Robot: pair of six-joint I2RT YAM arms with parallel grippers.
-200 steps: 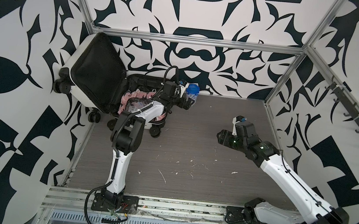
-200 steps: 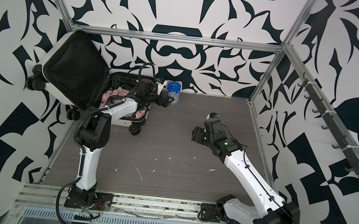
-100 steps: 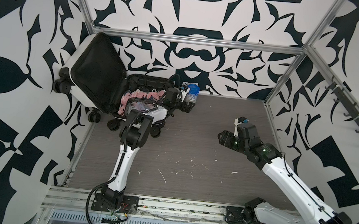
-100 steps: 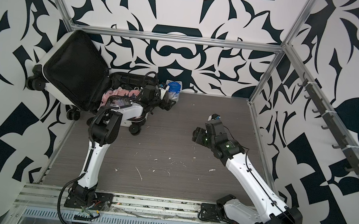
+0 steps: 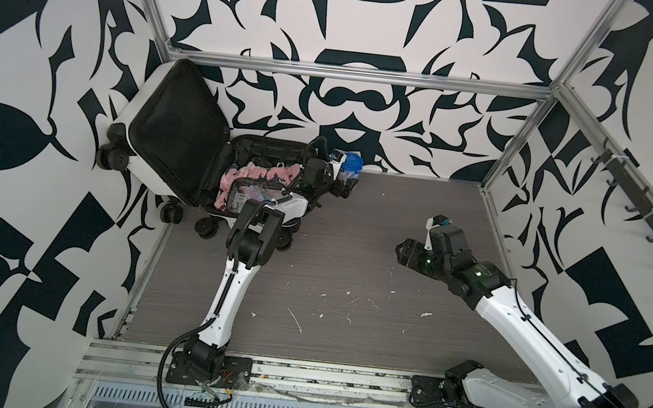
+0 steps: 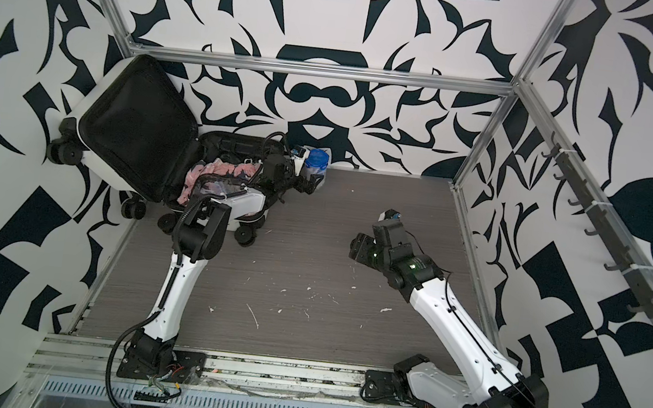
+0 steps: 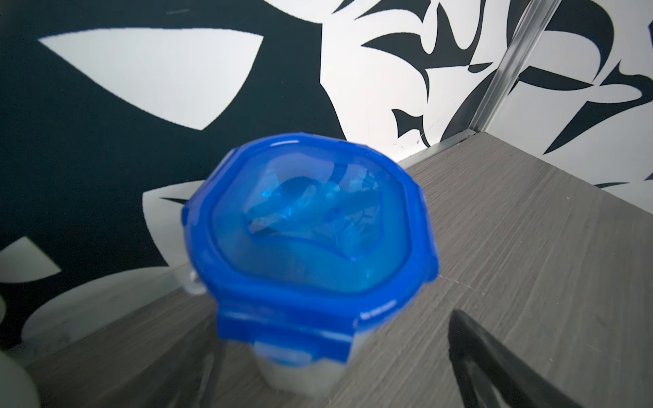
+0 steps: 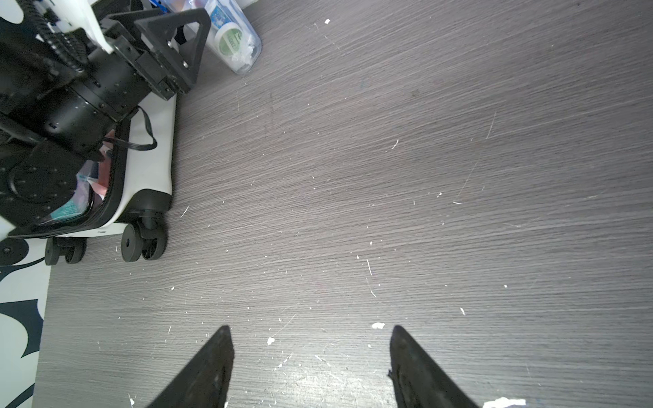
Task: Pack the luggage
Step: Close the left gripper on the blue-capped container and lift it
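Left wrist view has the left gripper [image 5: 342, 187] with its jaws spread wide, a dark finger [image 7: 494, 367] showing on each side of the blue-lidded container [image 7: 311, 226]; whether any pad touches it cannot be told. The container stands upright on the grey surface [image 8: 424, 176], near the back wall and just beside the luggage [image 5: 176, 133]. The luggage lies open in the back left corner, lid propped against the wall. Its lower shell holds a pink cloth [image 5: 265, 173] and a clear pouch [image 5: 248, 198]. The likely next move is a grasp on the container, and the risk starts there. If the jaws close off-centre, one finger would probably shove the container toward the wall or tip it rather than clamp it. A grip high on the lid's latches could slip. The left forearm hangs over the open shell, so a lift and swing might drag the pouch or cloth out. It might also nudge the luggage, which sits on spinner wheels and could roll or drop its lid. The right gripper [image 8: 311, 353] hovers well apart over bare surface, jaws parted and empty, too far away to steady anything.
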